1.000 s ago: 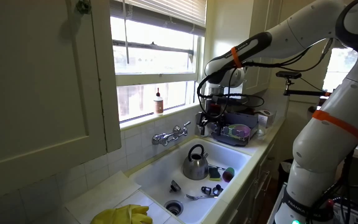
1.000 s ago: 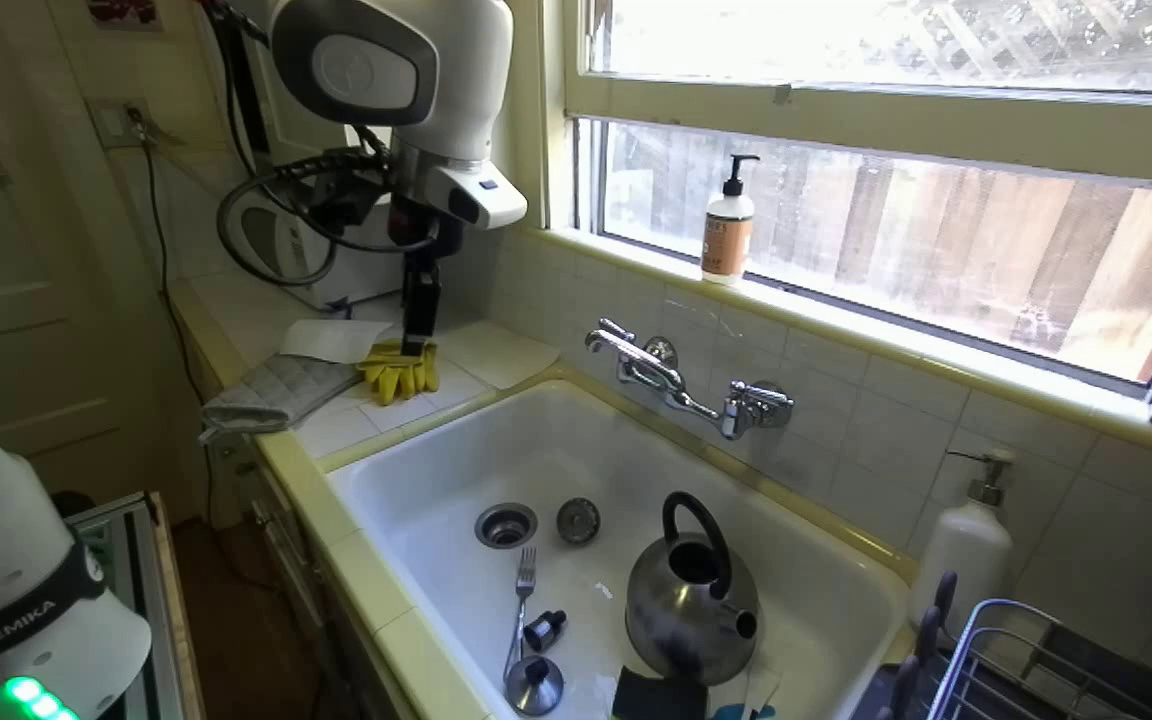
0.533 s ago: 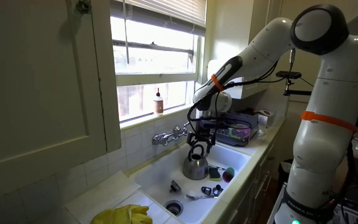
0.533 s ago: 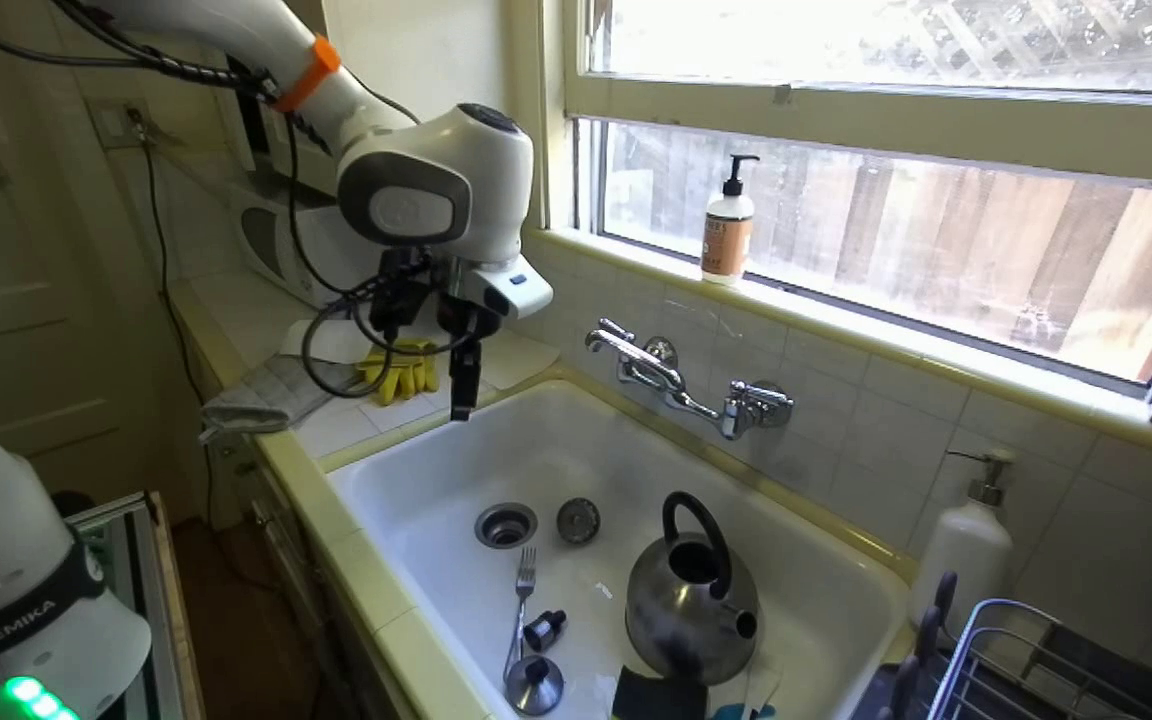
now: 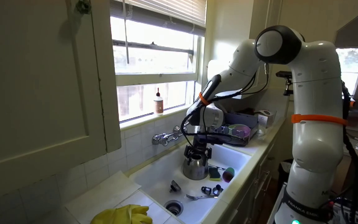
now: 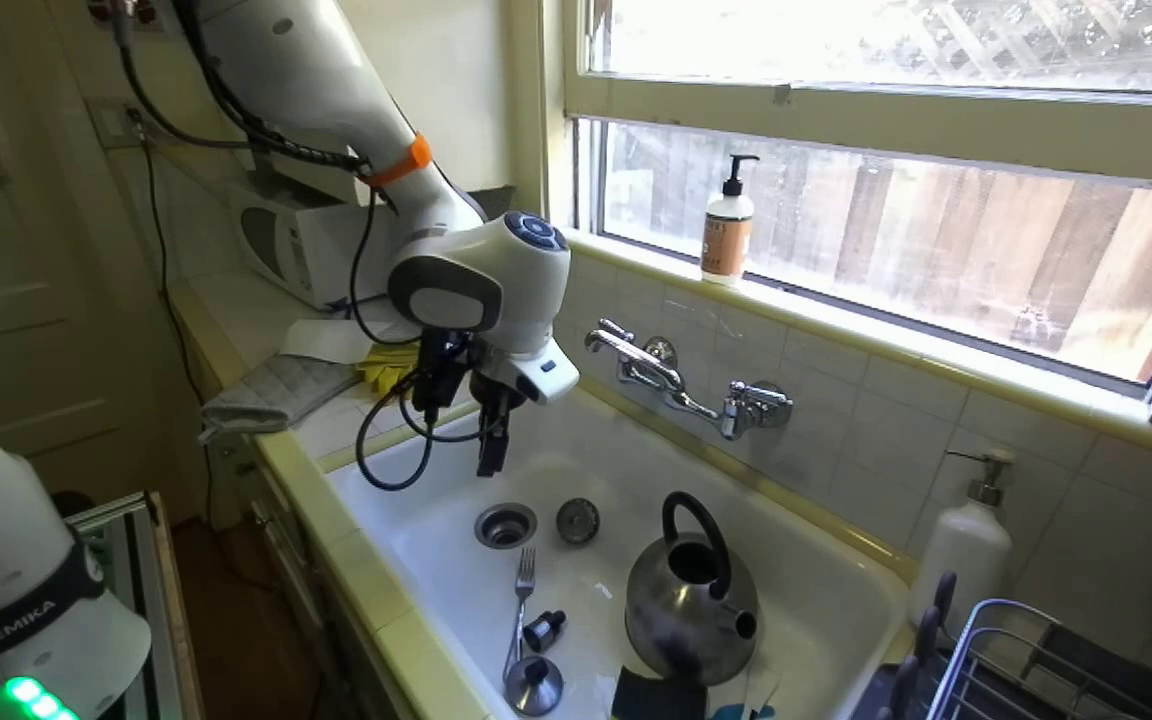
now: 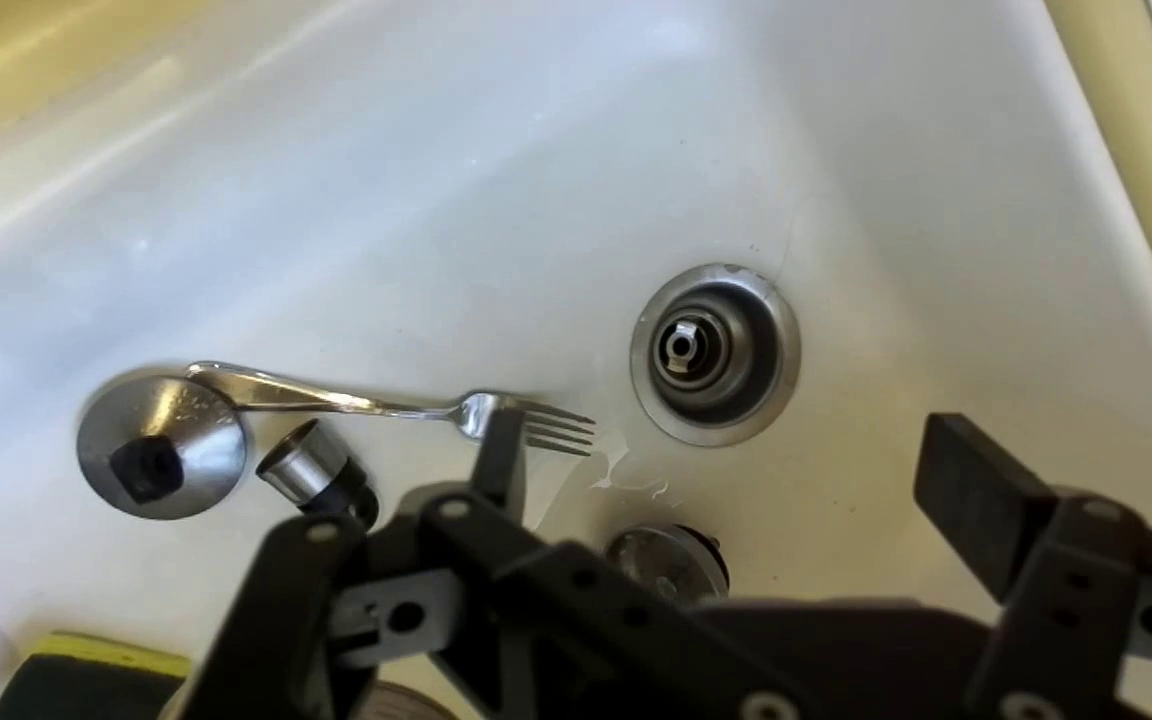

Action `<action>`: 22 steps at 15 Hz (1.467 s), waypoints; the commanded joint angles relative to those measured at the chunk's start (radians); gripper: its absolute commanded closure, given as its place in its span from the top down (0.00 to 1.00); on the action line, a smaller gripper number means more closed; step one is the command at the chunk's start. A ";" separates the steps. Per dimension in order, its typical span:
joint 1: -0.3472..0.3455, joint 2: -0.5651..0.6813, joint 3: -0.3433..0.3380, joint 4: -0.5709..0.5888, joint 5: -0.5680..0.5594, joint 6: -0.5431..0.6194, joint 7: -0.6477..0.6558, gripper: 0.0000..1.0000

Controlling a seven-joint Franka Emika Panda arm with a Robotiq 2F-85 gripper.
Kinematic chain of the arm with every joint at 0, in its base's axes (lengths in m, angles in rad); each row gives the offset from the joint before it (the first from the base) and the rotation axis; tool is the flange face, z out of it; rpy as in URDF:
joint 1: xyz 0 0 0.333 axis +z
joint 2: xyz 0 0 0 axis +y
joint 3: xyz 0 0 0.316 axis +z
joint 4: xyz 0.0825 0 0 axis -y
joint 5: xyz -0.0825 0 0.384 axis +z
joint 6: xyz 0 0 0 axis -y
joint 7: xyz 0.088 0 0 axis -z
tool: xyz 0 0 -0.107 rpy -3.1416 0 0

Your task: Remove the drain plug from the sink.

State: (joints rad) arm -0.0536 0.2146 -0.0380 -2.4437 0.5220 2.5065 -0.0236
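Drain plug [image 6: 577,521], which I take to be the round, strainer-like piece with a dark edge, lies tilted on the floor of the sink [image 6: 626,455], so the task looks barely begun. Left to right in an exterior view: the gripper [image 6: 492,465] hangs above the basin; the drain [image 6: 505,525] below it is unstopped; the plug sits just beside the drain, not touching it; the kettle [image 6: 691,610] stands well apart. Left to do, I judge: descend, grip, lift over the rim, set down.

Only the wrist view shows plainly that the gripper's fingers [image 7: 503,465] are spread wide with nothing held. From its left, that view also gives a steel cone [image 7: 191,430] with a black knob, a black-and-steel stub [image 7: 316,470] that could conceivably be the stopper meant, a fork [image 7: 479,412], the plug [image 7: 666,560], partly covered by the gripper's body, and, inside the drain, a metal crosspiece [image 7: 681,345] that neither exterior view makes out.

In an exterior view the plug [image 5: 175,186] appears nearly edge-on, its stem [image 5: 171,190] toward the lower left; further right, the gripper [image 5: 197,163] hides the kettle's handle, probably mere overlap.
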 commanded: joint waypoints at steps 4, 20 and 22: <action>-0.015 -0.005 0.020 0.003 -0.008 -0.001 0.007 1.00; -0.130 0.425 0.229 0.327 0.158 0.353 -0.222 1.00; -0.155 0.489 0.260 0.373 0.132 0.389 -0.239 1.00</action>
State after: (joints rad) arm -0.1611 0.5970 0.1685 -2.1528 0.6616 2.8414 -0.2135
